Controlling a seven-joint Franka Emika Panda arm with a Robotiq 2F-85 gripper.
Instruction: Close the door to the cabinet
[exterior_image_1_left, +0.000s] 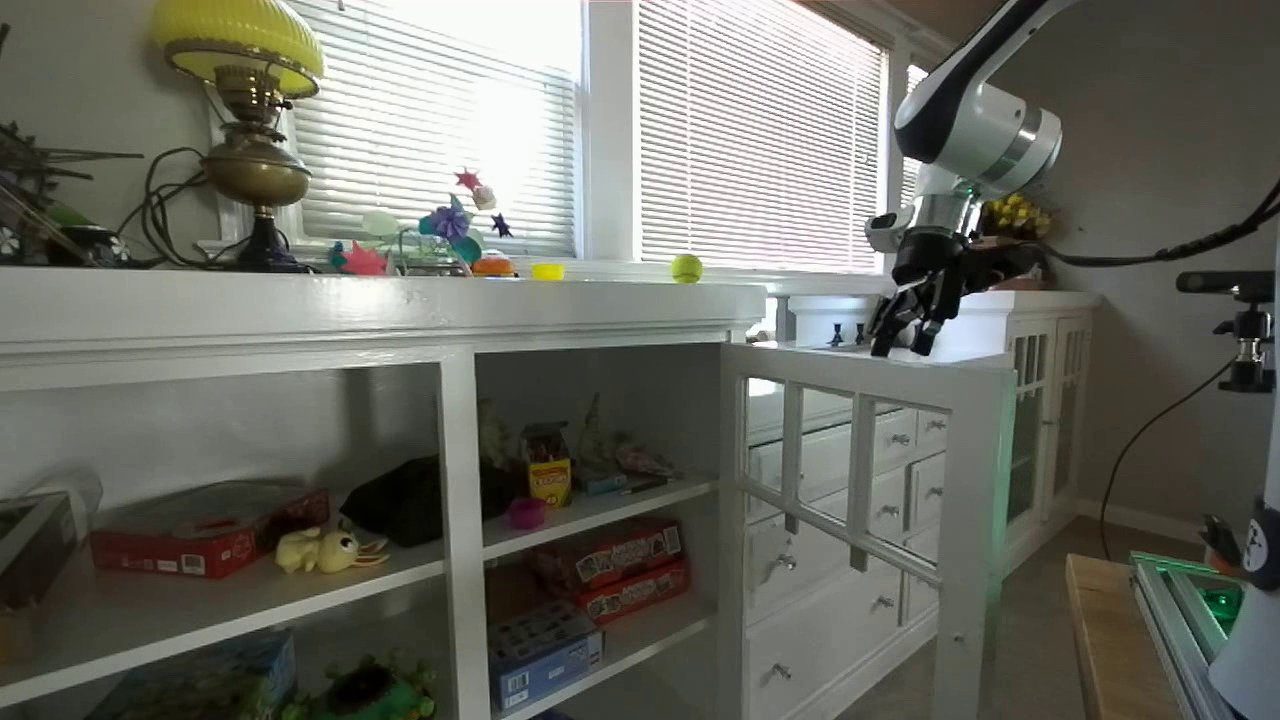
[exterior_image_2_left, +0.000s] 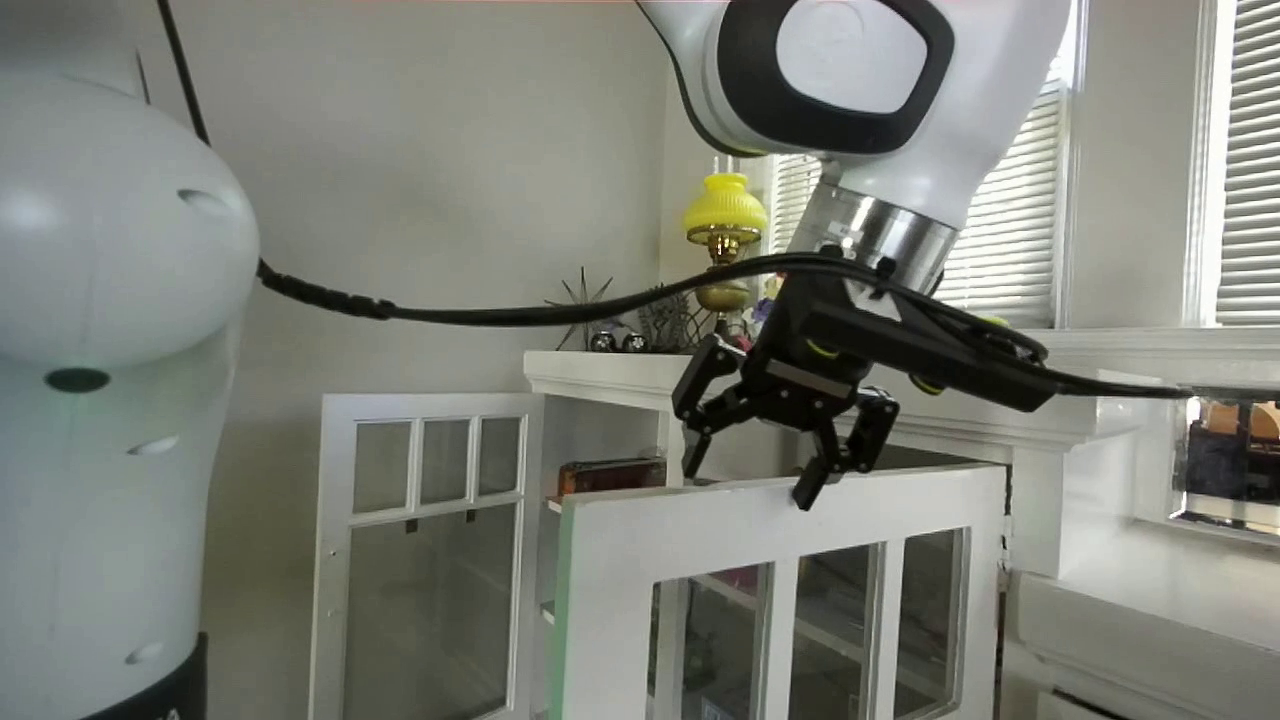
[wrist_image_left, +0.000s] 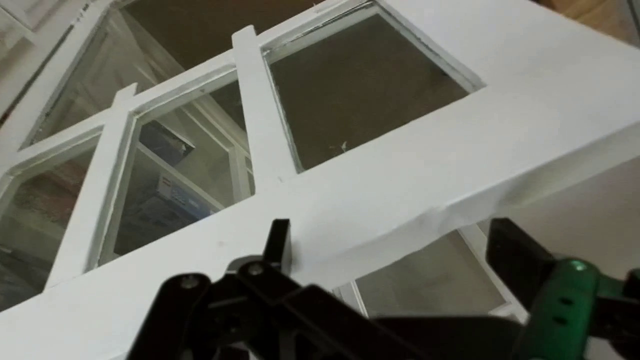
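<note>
Door (exterior_image_2_left: 782, 590) stands open, swung out below the front edge of the counter (exterior_image_1_left: 400, 308) and hinged near one corner. Pincer (exterior_image_2_left: 748, 488) is wide, holding nothing, out past that edge; its fingers (wrist_image_left: 278, 247) straddle the door's top. Contact: cannot tell. Straddling well away from the hinged side presumably lets one finger push it closed with leverage, no squeeze needed. Second door (exterior_image_2_left: 435, 508) stands open by the opposite corner.

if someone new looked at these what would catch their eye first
Probably the black gripper, spread open at the top edge of the glass-paned cabinet door, which stands open. Next, the lamp with the yellow shade on top of the white cabinet, with brightly lit window blinds behind it.
</note>
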